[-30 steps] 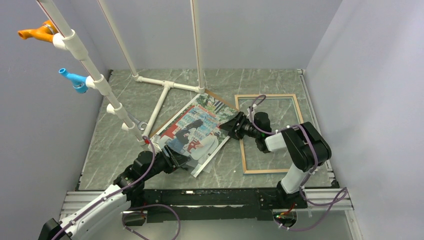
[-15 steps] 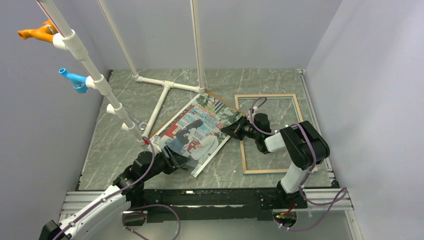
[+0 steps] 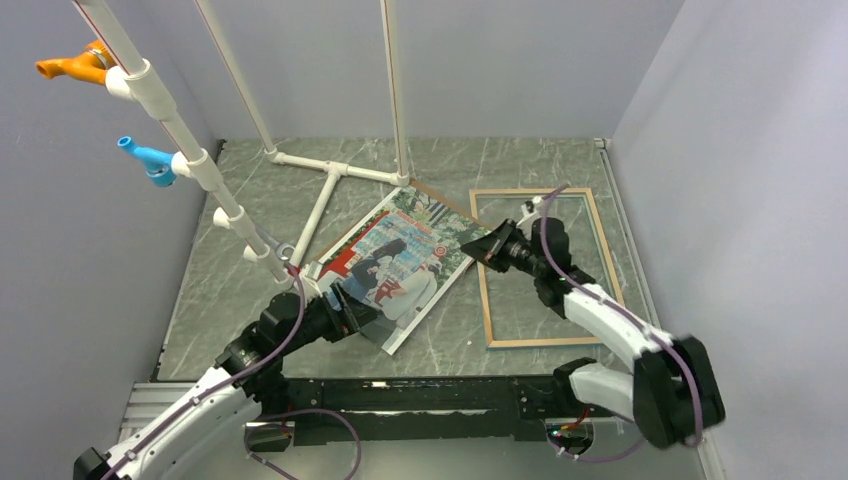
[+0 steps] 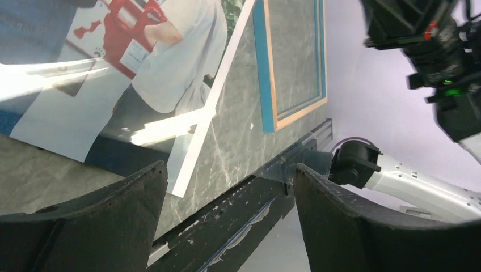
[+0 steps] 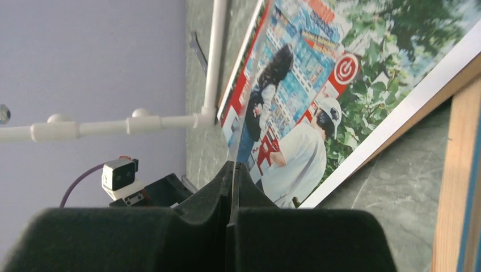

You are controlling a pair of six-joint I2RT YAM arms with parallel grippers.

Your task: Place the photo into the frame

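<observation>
Now left pincer has widened, right pincer has closed.

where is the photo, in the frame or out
Out: the photo lies left of the frame; only table shows through the frame.

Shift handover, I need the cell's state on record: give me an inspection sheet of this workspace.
Surface: grey-green marbled tabletop, flat.
Job's things: large colour photo of two people at vending machines lies face up, centre; thin light-wood rectangular frame flat to its right.
Clutter: brown backing board under the photo; white pipe stand with an orange fitting and a blue fitting.
Grippers: left gripper open at the photo's near corner; right gripper shut at its right corner.
Cables: purple cables run back from each gripper.
Surroundings: plain grey walls.
</observation>
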